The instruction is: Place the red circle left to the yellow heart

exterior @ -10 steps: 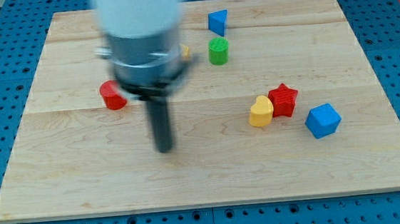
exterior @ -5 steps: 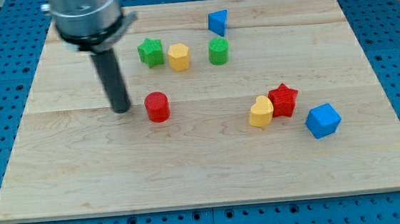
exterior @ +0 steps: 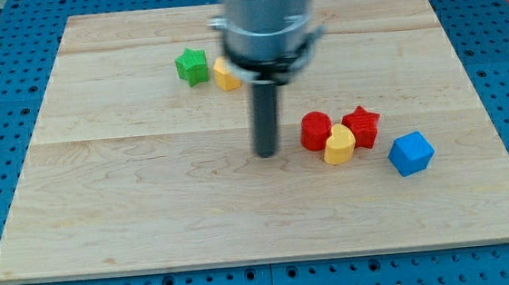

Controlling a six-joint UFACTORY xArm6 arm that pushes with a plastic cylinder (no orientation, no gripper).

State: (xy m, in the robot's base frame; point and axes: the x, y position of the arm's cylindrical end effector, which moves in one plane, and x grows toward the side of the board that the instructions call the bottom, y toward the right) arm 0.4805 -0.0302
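The red circle (exterior: 315,130) stands on the wooden board (exterior: 131,198), touching the yellow heart (exterior: 338,145) at the heart's upper left. A red star (exterior: 361,126) sits right behind the heart, touching it. My tip (exterior: 266,152) rests on the board a short way to the left of the red circle, apart from it. The arm is blurred.
A blue cube (exterior: 411,154) lies to the right of the heart. A green star (exterior: 192,65) and a yellow block (exterior: 224,74) sit at the upper left, the yellow one partly hidden by the arm. Blocks behind the arm are hidden.
The red circle has slid right across the board and now touches the yellow heart, which shifted slightly. My tip has moved right from beside the circle's earlier spot.
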